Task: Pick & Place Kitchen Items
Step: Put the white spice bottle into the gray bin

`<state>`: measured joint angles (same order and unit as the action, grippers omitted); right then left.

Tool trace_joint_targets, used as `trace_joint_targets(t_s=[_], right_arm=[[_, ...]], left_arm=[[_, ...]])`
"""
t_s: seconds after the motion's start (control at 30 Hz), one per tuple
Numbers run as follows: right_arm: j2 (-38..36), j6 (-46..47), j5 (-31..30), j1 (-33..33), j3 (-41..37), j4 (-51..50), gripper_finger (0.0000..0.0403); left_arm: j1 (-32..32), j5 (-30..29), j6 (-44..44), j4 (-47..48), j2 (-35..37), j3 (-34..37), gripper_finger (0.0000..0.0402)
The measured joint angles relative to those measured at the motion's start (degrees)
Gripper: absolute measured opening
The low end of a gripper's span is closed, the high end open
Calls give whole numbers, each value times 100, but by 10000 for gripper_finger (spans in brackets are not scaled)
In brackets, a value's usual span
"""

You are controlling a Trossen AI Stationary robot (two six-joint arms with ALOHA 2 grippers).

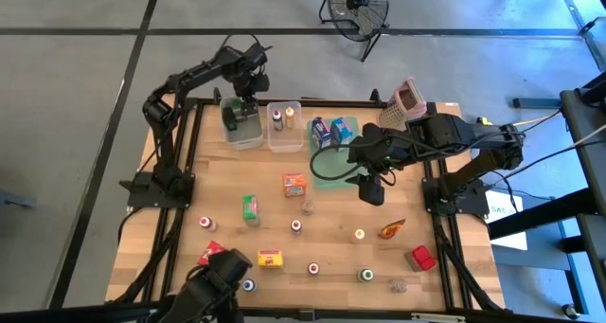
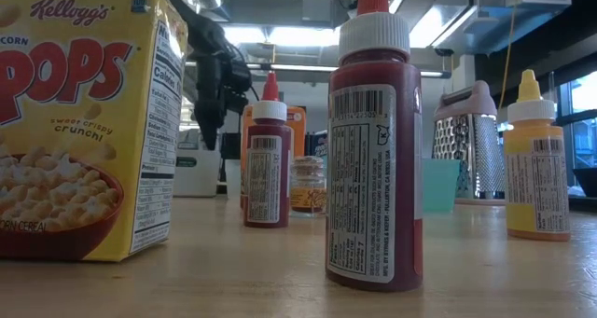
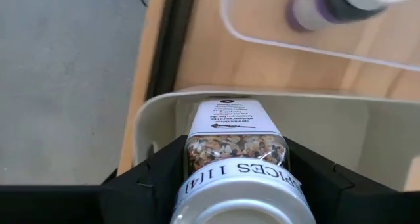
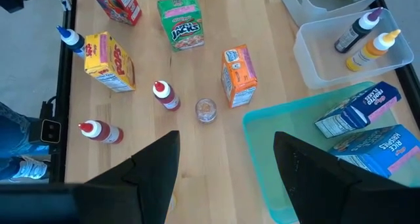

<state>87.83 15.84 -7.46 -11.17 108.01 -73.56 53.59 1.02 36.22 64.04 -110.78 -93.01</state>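
spice jar (image 3: 237,159): clear glass, silver cap, white label, mixed seeds inside; sits between the left gripper's fingers, inside the clear bin
left gripper (image 1: 242,108): over the far-left clear bin (image 1: 248,134), fingers (image 3: 152,178) on both sides of the spice jar, pinching it
second bin (image 1: 295,136): just right of the first, holds two small bottles, one dark-capped, one yellow
right gripper (image 1: 371,189): hovers above the table near the green tray's near-right corner, fingers (image 4: 154,165) spread, nothing between them
green tray (image 1: 327,176): far centre of table, two blue cartons (image 4: 367,125) lying in it
orange carton (image 1: 294,183): upright, just left of the tray; small clear jar (image 4: 206,110) near it
green carton (image 1: 251,209): centre-left of table
yellow carton (image 1: 271,259): near-left
red-capped bottles (image 4: 166,96): scattered on the near half, well apart
box grater (image 1: 404,101): far right edge, by the right arm
table (image 1: 331,238): light wood, black frame
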Motion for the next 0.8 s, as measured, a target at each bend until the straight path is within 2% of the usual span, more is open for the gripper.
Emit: trace_joint_targets(t_s=[0.47,0.67,0.8], right_arm=[[0,0,-28,29,0,2,250],[0,0,-28,29,0,31,250],[0,22,-31,29,0,31,250]], left_arm=[[17,2,-51,-108,0,0,207],[15,52,-445,-112,0,0,208],[15,52,-296,-121,0,0,208]])
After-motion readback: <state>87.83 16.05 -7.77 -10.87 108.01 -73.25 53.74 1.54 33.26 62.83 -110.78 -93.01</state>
